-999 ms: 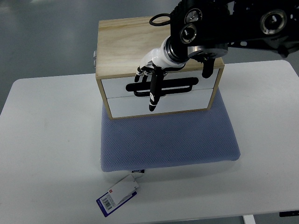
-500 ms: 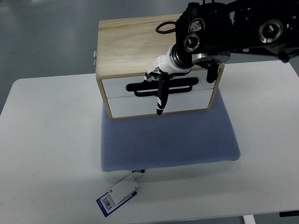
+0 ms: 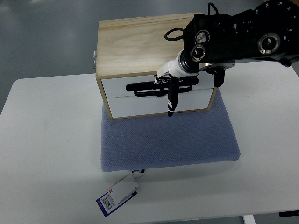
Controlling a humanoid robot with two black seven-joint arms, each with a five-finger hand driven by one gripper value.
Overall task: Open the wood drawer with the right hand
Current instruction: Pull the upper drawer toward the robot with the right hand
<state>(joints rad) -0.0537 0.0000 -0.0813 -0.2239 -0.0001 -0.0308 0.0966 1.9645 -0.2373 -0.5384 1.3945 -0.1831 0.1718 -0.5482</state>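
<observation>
A light wood drawer box (image 3: 135, 42) stands on a blue cushion (image 3: 168, 140), with two white drawer fronts facing me. The upper front (image 3: 117, 86) carries a long black handle (image 3: 142, 88), and both drawers sit flush with the box. My right hand (image 3: 167, 86) comes down from the black arm (image 3: 233, 39) at the upper right. Its fingers (image 3: 161, 83) curl onto the handle right of its middle. One black finger (image 3: 171, 105) points straight down over the lower front (image 3: 135, 106). The left arm does not show.
The cushion lies on a white table (image 3: 46, 140) and reaches forward of the box. A blue and white tag (image 3: 117, 193) lies at the cushion's front left corner. Grey floor (image 3: 46, 37) shows beyond the table's far edge.
My right hand has slid to the right along the handle, from left of its middle to right of it. Both drawers stay flush with the box.
</observation>
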